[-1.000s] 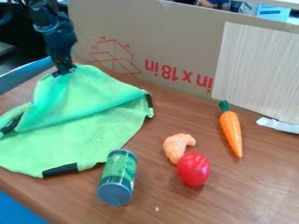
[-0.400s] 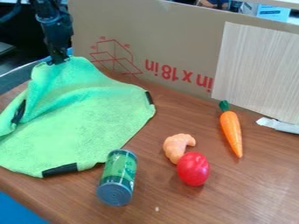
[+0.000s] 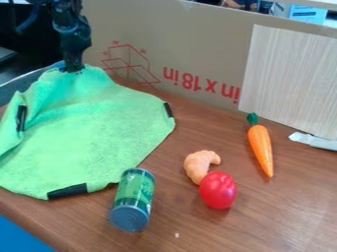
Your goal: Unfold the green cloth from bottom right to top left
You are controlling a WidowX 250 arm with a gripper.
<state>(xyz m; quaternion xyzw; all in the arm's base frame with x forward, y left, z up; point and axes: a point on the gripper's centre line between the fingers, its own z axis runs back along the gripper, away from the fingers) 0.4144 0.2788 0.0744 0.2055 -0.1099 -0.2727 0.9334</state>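
At the worktop's [image 3: 296, 206] far left corner: tool [image 3: 73, 70] pointing down at the cloth's [image 3: 92, 133] upper edge. Fingers look closed, a pinch of fabric between them; the cloth rises into soft folds right under the tips. Rest of the cloth spread over the left side of the worktop, reaching its front left edge, mostly open. Left margin curls over on itself, with a black strip [image 3: 21, 119] on the curl. Second strip [image 3: 68, 191] at the near rim, third [image 3: 168, 110] on the right rim.

Handling, judged by eye: light, limp, fuzzy nap, not slippery, nothing to break. Will follow the pinch, not push. Present hold at the upper edge seems right for drawing toward the top left; a grip on a single layer matters, since two would drag the fold along. Unfolding looks nearly done: lay the held part down flat, then release. Risk: too hard a pull shifts the whole cloth, or lifts it over the far left edge.

Outward: can [image 3: 131, 199] lying just beside the cloth's near right rim, contact uncertain. Next, croissant [image 3: 199, 166] and red fruit [image 3: 218, 190], near mid-worktop, close together. Carrot [image 3: 260, 147] farther right, green top toward the cardboard [image 3: 145, 29] along the back edge.
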